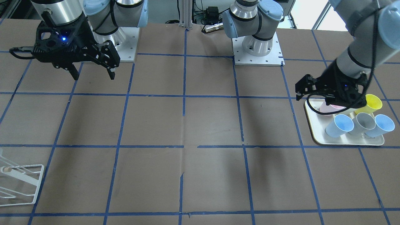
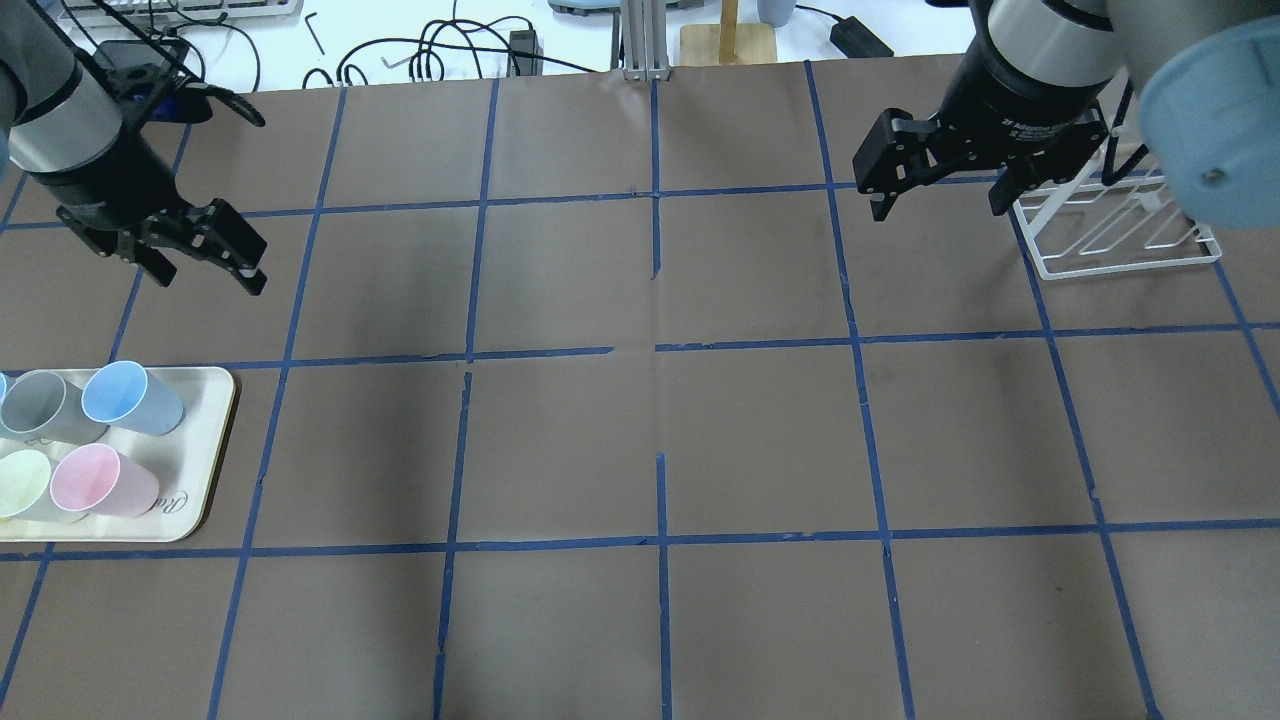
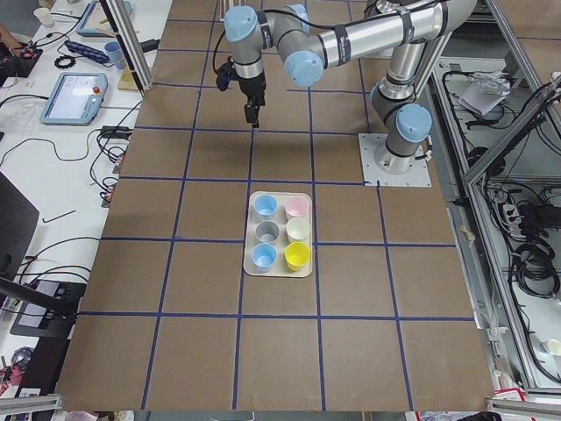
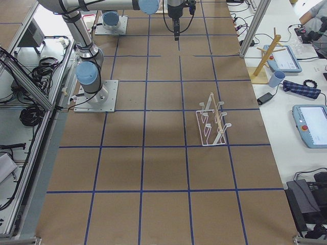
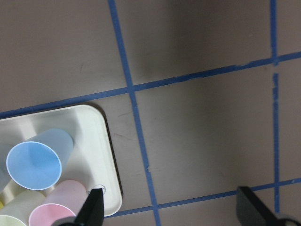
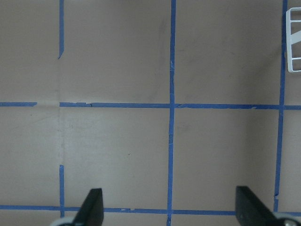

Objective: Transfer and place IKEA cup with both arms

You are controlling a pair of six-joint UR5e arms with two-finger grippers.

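Observation:
Two near-identical pale blue IKEA cups stand on a cream tray (image 2: 200,450) at the robot's left. One blue cup (image 2: 125,395) (image 1: 340,125) (image 5: 40,160) is at the tray's corner nearest the table's middle. The other (image 1: 382,125) is at the outer end. My left gripper (image 2: 210,278) (image 1: 301,93) (image 5: 171,209) is open and empty, in the air beyond the tray's inner end and apart from the cups. My right gripper (image 2: 940,208) (image 1: 93,75) (image 6: 171,209) is open and empty, high over the table's far right.
The tray also holds a grey cup (image 2: 40,405), a pink cup (image 2: 95,480), a cream cup (image 2: 22,485) and a yellow cup (image 1: 370,104). A white wire rack (image 2: 1120,225) (image 4: 212,125) stands beside the right gripper. Brown paper with a blue tape grid covers the table.

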